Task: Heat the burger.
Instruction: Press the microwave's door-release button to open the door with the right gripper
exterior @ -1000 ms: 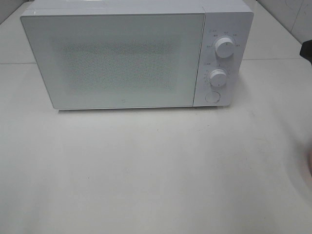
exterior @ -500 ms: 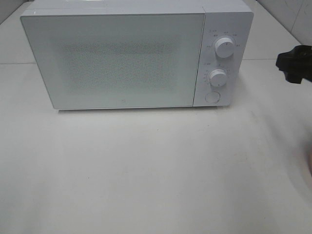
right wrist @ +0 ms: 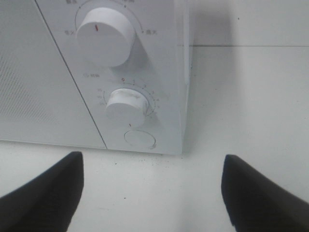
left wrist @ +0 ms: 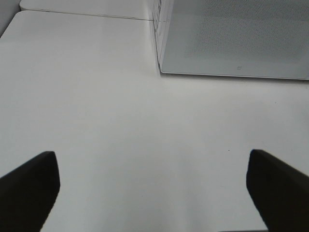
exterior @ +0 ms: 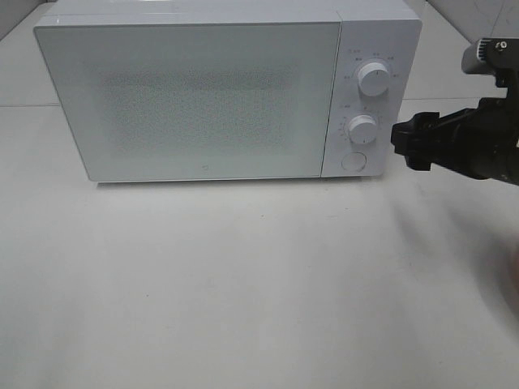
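Moved in from the right edge since half a second ago: black right claw [exterior: 408, 144], now level with the round white lower dial [exterior: 363, 130], just beside the oven's right side. Burger: visible in no view; cannot tell where. White box-shaped microwave oven [exterior: 195, 97] sits on the pale surface [exterior: 243, 284], door shut. Right claw fingers spread wide, nothing between. Same for the left claw [left wrist: 152, 188], above the surface, facing the oven's left front corner.
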Robot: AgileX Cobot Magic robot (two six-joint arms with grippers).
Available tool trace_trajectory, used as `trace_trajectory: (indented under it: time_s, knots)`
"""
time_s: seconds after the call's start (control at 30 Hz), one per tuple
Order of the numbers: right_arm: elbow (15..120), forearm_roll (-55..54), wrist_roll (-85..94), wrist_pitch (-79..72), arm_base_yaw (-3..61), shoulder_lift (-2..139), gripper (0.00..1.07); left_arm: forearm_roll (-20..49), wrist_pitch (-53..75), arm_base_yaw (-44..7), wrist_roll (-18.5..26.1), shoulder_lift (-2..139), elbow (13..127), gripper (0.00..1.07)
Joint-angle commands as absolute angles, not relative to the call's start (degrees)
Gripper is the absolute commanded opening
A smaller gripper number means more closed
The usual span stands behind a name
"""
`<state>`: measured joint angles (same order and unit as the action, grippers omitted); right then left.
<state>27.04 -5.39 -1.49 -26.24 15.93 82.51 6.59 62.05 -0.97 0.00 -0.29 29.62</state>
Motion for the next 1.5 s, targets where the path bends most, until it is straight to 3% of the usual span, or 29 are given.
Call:
trace_trajectory:
  time_s: [0.03,0.43,0.6,0.63,0.7,0.73,0.93,1.33,1.5]
  knots:
    - [27.04,-6.42,0.63,-28.65,17.7,84.22,0.75,6.82,61.19,-1.03,0.0,-1.66,29.51,0.98]
    - [27.04,-9.34,0.0,-30.94,21.08,88.75,0.66,6.82,61.19,-1.03,0.0,-1.66,29.51,0.98]
    - [27.04,-9.34,-4.07,-30.94,21.08,88.75,0.55,6.82,61.19,-1.03,0.0,-1.66,29.51,0.98]
    - [27.04,-9.34,-8.31,-30.94,21.08,88.75,0.48,6.82,61.19,-1.03,0.0,-1.66,29.51,0.98]
    - [26.99,-9.34,-11.06,-30.94,21.08,88.75,0.45,6.82,61.19,-1.03,0.0,-1.66,29.51,0.98]
    - [26.81,-9.28,-17.65,-31.0,21.08,88.75,0.36,6.82,61.19,-1.03,0.0,-1.66,29.51,0.98]
    - [26.47,-9.11,-37.99,-31.11,21.08,88.75,0.18,6.82,61.19,-1.03,0.0,-1.66,29.51,0.98]
    - [26.47,-9.11,-68.12,-31.17,21.08,88.75,0.12,6.82,61.19,-1.03,0.0,-1.66,29.51,0.98]
    - [26.47,-9.11,-72.31,-31.17,21.08,88.75,0.0,6.82,61.19,-1.03,0.0,-1.66,29.51,0.98]
